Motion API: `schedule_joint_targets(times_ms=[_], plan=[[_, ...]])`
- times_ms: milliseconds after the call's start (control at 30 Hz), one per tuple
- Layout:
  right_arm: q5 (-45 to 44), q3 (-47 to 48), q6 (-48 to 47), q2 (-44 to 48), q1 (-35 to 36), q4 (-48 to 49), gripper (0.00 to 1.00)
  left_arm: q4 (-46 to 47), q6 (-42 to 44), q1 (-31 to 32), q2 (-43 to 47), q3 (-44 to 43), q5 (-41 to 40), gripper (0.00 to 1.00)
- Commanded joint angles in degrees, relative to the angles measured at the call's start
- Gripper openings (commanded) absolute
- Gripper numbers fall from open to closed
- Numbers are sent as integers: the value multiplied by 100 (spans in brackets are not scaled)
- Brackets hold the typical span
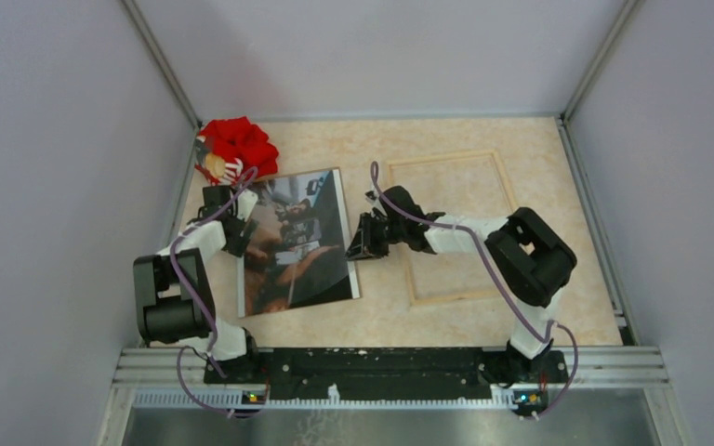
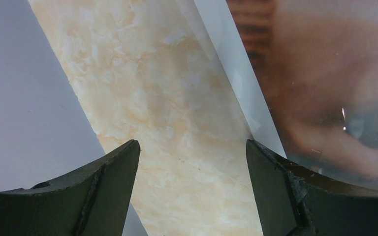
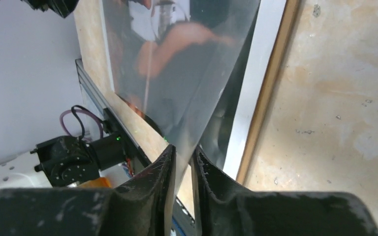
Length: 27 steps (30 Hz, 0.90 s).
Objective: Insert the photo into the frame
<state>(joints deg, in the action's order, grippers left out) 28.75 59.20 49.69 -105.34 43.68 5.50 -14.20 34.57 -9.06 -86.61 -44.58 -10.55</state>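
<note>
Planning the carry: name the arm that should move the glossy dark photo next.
Right. The right gripper pinches the edge of the clear film over the glossy dark rectangular photo, and the thin light-wood rectangular frame lies on that arm's side. The left gripper is open, holding nothing.

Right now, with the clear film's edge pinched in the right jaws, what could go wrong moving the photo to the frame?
The right jaws hold only the clear film over the photo; the glossy sheet bows and could slip or crease.
The left jaws stand open at its left border and might snag it.
The right arm reaches across the frame and may knock it askew.
</note>
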Motion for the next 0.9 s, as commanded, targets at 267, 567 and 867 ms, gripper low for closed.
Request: schedule_joint_targets(times_ms=[267, 567, 867], plan=[[182, 491, 424, -204, 22, 460, 0, -639, -73, 79, 173, -74, 504, 88], [-589, 1668, -914, 1121, -302, -1355, 0, -2345, -258, -12, 877, -2018, 1194, 99], [-944, 1507, -1450, 3199, -2157, -2668, 0, -2943, -641, 1197, 586, -3014, 1595, 99]])
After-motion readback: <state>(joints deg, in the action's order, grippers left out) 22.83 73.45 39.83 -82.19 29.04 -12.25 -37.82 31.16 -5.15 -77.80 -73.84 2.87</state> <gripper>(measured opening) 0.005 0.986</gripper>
